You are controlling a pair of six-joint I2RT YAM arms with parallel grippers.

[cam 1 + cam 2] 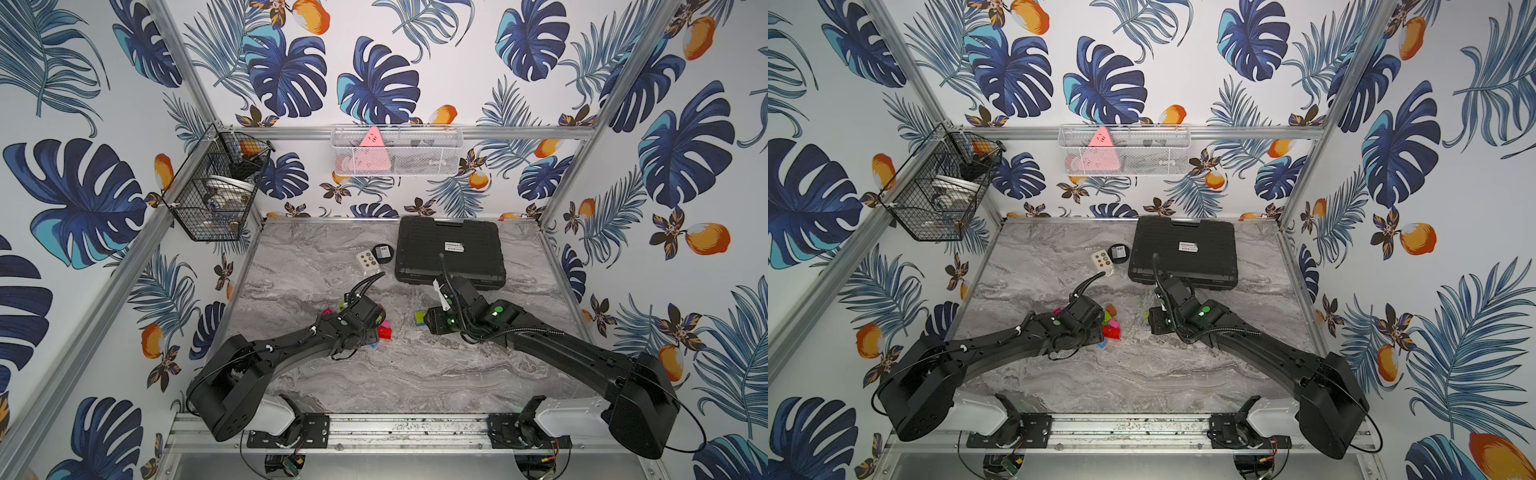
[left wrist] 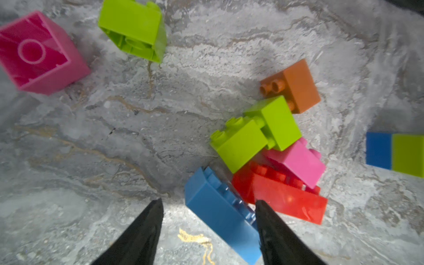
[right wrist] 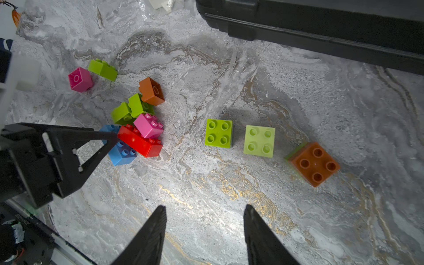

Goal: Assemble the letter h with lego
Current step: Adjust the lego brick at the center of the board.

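We're at the grab-a-piece stage. Our left claw [image 2: 208, 202] is down in the loose pile, fingers about half open, one on either side of the blue brick [image 2: 220, 213]. The finger on the red brick's [image 2: 286, 199] side looks to be touching the blue one's studs. The other finger has bare table between it and the brick, so we'd say nothing is gripped yet. Our right claw [image 3: 205, 207] hangs partly open and empty.

The blue brick is the longish kind. It's tipped onto its side with its studs facing the red brick. Its long axis runs from just ahead of the fingertips back under the claw, at a slant rather than square to the gap. The red brick sits right against it, with a pink brick [image 2: 298, 163] perched on top and a lime pair [image 2: 241, 142] just beyond the tips.

As we read it, the start of the h is the row out ahead of the right claw. That's two lime squares [image 3: 219, 133] and an orange square [image 3: 315, 164] on something green, all studs up and set apart from each other. So it's early days.

Next we reckon the left claw has to shut across the blue brick's short width, maybe twisting a bit to square up. Then it should lift straight up so red and pink don't tag along.
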